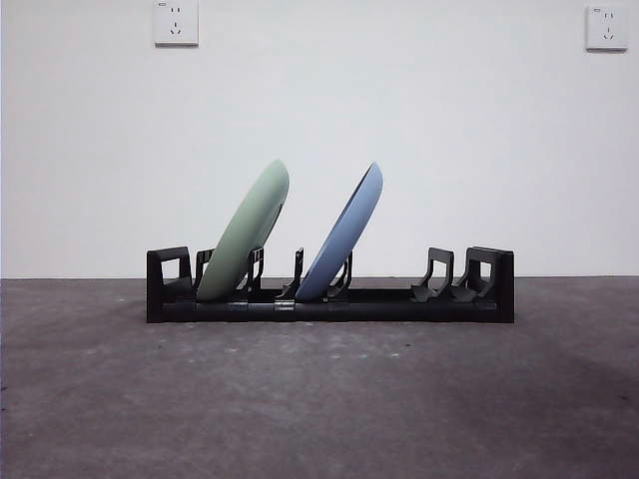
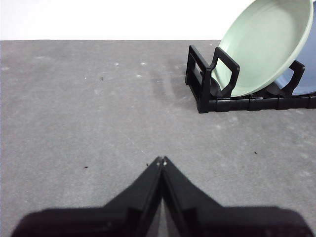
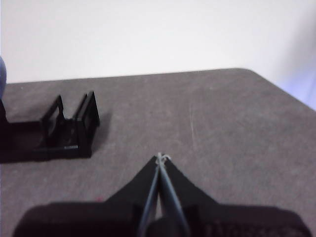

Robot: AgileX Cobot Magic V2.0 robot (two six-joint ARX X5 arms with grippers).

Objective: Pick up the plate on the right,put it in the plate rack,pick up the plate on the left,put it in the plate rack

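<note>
1. The plate rack [image 1: 329, 299] stood on the grey table [image 1: 319, 399], its long axis running crosswise in the front view, with the green plate [image 1: 245, 235] and the blue plate [image 1: 344, 235] both leaning in its prongs, so the task looked finished
2. The left pincer [image 2: 162, 160] was pressed together and empty, low over bare table; the rack's looped end lay ahead of it and off to one side, the green plate nearest
3. The right pincer [image 3: 162, 158] was likewise together and empty, well apart from the rack's other end, where perhaps a sliver of the blue plate showed at the blurred edge
4. Neither arm appeared in the front view, and both seemed about equally distant from the rack
</note>
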